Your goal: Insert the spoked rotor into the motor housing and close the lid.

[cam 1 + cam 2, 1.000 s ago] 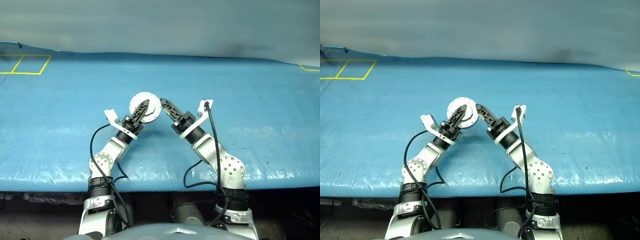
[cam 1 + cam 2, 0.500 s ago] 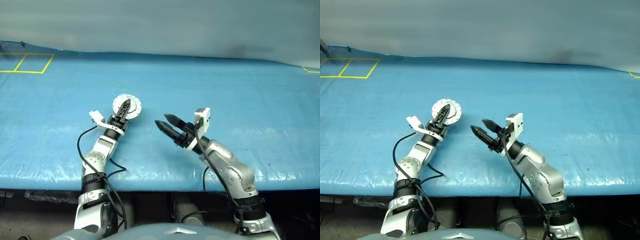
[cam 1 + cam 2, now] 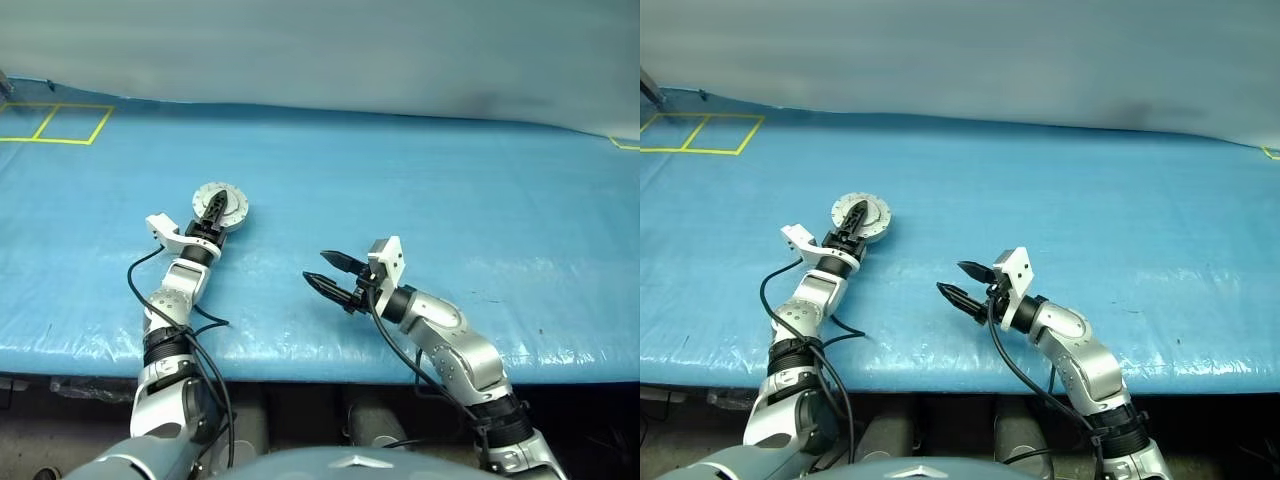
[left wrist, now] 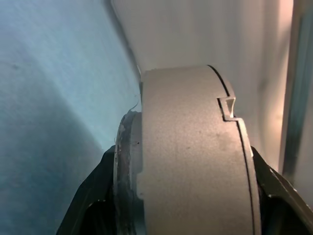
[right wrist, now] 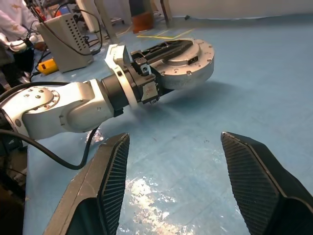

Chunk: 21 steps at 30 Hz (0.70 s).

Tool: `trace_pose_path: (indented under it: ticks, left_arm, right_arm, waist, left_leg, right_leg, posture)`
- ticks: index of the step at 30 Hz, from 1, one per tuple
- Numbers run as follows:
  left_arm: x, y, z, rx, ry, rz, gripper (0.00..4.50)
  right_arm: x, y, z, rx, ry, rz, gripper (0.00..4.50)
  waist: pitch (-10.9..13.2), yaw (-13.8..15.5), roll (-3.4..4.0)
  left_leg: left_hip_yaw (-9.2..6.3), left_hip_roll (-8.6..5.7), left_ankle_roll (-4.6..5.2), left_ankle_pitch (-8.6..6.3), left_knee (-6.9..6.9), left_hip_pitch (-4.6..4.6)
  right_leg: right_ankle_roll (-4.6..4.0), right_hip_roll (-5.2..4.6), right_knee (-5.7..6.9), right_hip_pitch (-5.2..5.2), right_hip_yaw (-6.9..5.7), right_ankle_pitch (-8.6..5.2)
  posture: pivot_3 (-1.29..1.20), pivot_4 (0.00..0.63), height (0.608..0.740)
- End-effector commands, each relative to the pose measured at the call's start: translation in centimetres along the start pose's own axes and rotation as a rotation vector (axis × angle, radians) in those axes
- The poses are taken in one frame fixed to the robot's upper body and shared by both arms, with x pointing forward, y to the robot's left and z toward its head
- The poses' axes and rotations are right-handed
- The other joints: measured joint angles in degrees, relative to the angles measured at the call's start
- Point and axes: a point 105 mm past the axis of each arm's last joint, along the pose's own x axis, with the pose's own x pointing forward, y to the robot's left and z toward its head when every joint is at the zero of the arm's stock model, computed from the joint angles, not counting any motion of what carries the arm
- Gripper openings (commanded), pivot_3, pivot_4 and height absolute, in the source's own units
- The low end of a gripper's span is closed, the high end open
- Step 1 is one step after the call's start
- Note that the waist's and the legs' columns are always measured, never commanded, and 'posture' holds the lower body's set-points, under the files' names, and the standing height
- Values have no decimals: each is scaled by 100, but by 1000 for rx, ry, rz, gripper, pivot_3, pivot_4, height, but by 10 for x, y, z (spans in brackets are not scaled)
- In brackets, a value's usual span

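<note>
From here I see my left hand [image 3: 213, 210] reaching out over the blue surface [image 3: 450, 190] on the left side, its two black fingers clamped across a round grey metal assembly, the motor housing [image 3: 220, 204] with the lid [image 5: 188, 49] shut on top of it. In the right wrist view the disc sits level in that grip, one finger lying across its flat upper face and the other under it, with its shadow on the blue surface below, so I read it as held just above the surface rather than resting on it. In the left wrist view I see the housing's grey cast side wall close up, with a seam and a small notch running round it, pinched between the dark fingers [image 4: 88, 196]. I cannot see the spoked rotor, so I cannot tell whether it is inside. My right hand [image 3: 332, 274] hovers nearer to me, well apart from the housing, pointing towards the left side, its fingers spread wide with nothing between them. Yellow tape lines [image 3: 55, 122] mark squares at the far left corner of the surface.
</note>
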Motion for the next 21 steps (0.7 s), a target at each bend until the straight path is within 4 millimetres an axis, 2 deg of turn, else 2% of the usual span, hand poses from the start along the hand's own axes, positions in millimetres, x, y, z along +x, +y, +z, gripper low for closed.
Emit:
trace_pose_path:
  ticks: [1, 10, 11, 12, 15, 21]
  left_arm:
    - [14, -12, 13, 37, -37, 2, 2595]
    - [13, 10, 11, 82, -30, 151, 2595]
    - [12, 11, 11, 85, -32, 159, 3218]
    - [10, 13, 12, 90, -34, 169, 3416]
    - [1, 19, 19, 114, -50, 203, 4408]
    - [-18, 25, 40, 163, -127, 269, 4491]
  right_arm:
    - [1, -1, 12, -43, -42, -9, 3142]
    - [4, 1, 21, -29, -79, -2, 3142]
    - [4, 1, 22, -26, -84, -5, 3175]
    - [4, 1, 22, -27, -85, -6, 3175]
    - [3, 1, 23, -28, -86, -6, 3175]
    - [3, -3, 24, -25, -88, -13, 3175]
  waist:
    - [2, 19, -3]
    - [1, 20, -4]
    - [1, 17, -3]
    - [1, 13, -3]
    - [-3, -39, -6]
    - [-6, -189, -7]
  left_leg:
    - [0, 0, 0, 0, 1, 0]
    - [-1, 0, -4, 3, 1, 15]
    - [-1, 1, -5, 3, 1, 22]
    - [-1, 1, -5, 3, 1, 30]
    - [1, 1, -6, 2, -1, 85]
    - [5, 4, -6, 2, -5, 113]
  right_leg:
    - [0, 0, 0, 0, 0, 0]
    - [2, 1, 4, 11, -1, 2]
    - [2, 1, 4, 16, -1, 1]
    - [4, 1, 4, 24, -2, 0]
    - [14, 0, 1, 78, 0, -20]
    - [-9, 5, 8, 91, 11, -24]
  posture:
    - [0, 150, 740]
    - [0, 150, 740]
    - [0, 150, 740]
    - [0, 150, 740]
    - [0, 150, 740]
    - [0, 150, 740]
